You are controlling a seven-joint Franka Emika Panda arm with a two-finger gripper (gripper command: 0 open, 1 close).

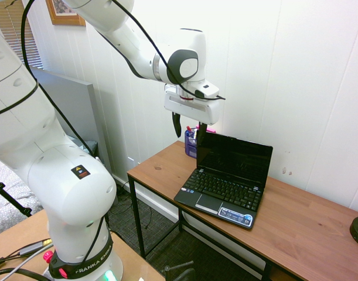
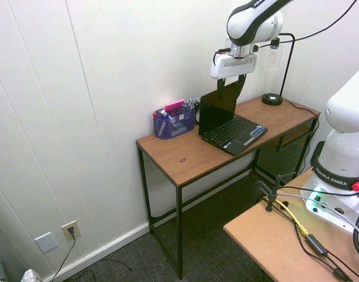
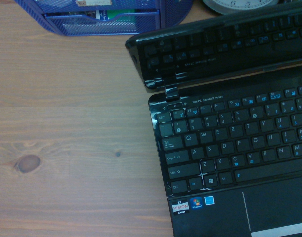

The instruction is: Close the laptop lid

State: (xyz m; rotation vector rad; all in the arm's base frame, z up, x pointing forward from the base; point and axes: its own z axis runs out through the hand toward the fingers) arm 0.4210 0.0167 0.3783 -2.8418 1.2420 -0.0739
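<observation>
First exterior view shows your gripper (image 1: 187,130), jaws wide and empty, poised by the upright lid (image 1: 234,158) (approach step); next, push its top edge forward and down.

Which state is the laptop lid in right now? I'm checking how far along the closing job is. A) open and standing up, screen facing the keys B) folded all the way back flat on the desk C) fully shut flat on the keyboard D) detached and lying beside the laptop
A: the laptop lid stands raised above the keyboard, with the gripper just above its top edge.
</observation>
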